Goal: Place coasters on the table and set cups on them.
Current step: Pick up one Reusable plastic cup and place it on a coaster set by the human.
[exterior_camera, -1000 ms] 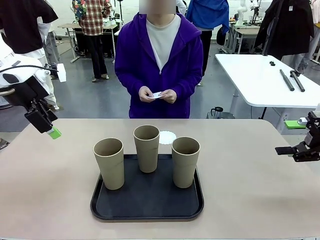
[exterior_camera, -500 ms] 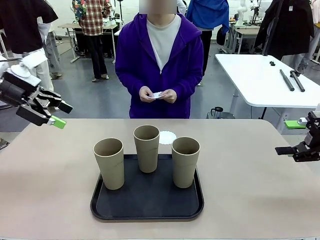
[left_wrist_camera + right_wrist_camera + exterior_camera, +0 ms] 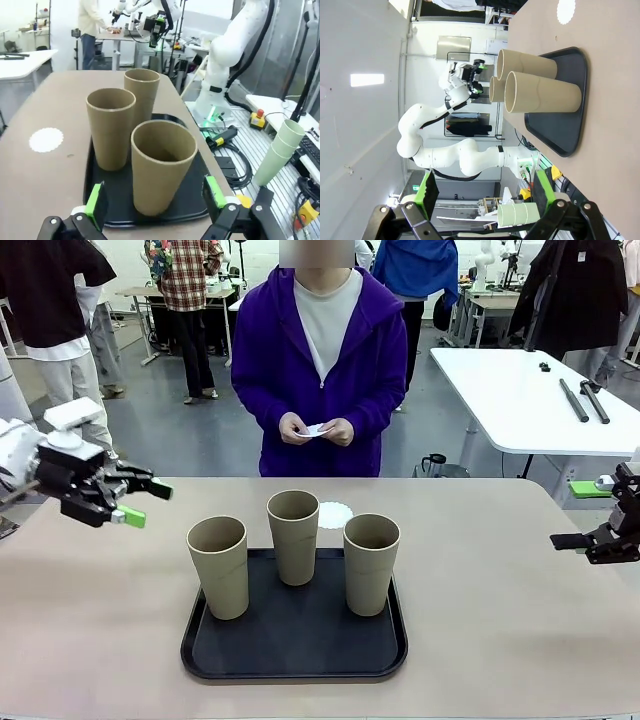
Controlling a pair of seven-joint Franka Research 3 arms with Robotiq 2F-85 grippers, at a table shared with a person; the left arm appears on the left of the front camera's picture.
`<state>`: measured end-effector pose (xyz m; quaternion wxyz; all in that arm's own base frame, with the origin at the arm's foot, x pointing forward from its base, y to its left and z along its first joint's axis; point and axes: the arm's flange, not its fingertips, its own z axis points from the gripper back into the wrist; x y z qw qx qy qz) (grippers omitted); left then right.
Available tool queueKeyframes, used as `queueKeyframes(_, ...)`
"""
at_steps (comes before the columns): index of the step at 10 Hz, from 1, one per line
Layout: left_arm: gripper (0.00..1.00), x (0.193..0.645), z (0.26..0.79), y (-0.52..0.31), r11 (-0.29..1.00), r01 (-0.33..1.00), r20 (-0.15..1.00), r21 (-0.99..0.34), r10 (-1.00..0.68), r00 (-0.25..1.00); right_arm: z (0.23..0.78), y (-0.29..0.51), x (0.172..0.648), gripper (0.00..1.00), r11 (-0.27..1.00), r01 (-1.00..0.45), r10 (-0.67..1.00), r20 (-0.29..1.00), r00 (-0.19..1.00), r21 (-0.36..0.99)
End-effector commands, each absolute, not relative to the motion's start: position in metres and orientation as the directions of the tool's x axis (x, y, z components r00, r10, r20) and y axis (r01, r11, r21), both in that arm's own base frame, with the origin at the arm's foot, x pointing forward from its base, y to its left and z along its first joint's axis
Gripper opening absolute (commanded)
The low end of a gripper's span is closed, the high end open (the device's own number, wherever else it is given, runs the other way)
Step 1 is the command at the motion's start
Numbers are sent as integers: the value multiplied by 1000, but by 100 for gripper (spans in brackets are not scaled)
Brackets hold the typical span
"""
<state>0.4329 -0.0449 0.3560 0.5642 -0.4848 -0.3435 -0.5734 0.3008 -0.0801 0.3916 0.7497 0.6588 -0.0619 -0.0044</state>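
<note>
Left tool (image 3: 148, 502) now lowered beside left cup (image 3: 218, 565), jaws wide, empty: cup pickup likely next. Right tool (image 3: 565, 540) wide, parked.

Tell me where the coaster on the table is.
In the front view, the coaster lies on the table beyond the tray, right of the middle cup.

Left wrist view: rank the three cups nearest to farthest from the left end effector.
1. Front cup, straight ahead of the left end effector, on the tray's near end.
2. Middle cup, behind it, toward picture left.
3. Far cup, at the tray's far end.
</note>
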Motion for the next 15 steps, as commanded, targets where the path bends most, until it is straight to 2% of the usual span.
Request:
queueKeyframes(1,100,453,354,-42,-146,977,945,-157,-310,106,393,-80,301,100,124,-76,-88,87,992,989)
queueKeyframes(3,100,450,336,-40,-152,976,940,-155,-328,99,393,-80,301,100,124,-76,-88,87,992,989)
queueKeyframes(5,100,452,336,-43,-142,971,936,-190,-323,136,393,-80,301,100,124,-76,-88,87,992,989)
queueKeyframes(10,100,452,336,-44,-143,971,936,-190,-324,135,393,-80,301,100,124,-76,-88,87,992,989)
queueKeyframes(11,100,447,323,-48,-208,970,955,-124,-292,59,393,-80,301,100,124,-76,-88,87,992,989)
queueKeyframes(15,100,432,292,-51,-189,980,984,-56,-177,22,393,-80,301,100,124,-76,-88,87,992,989)
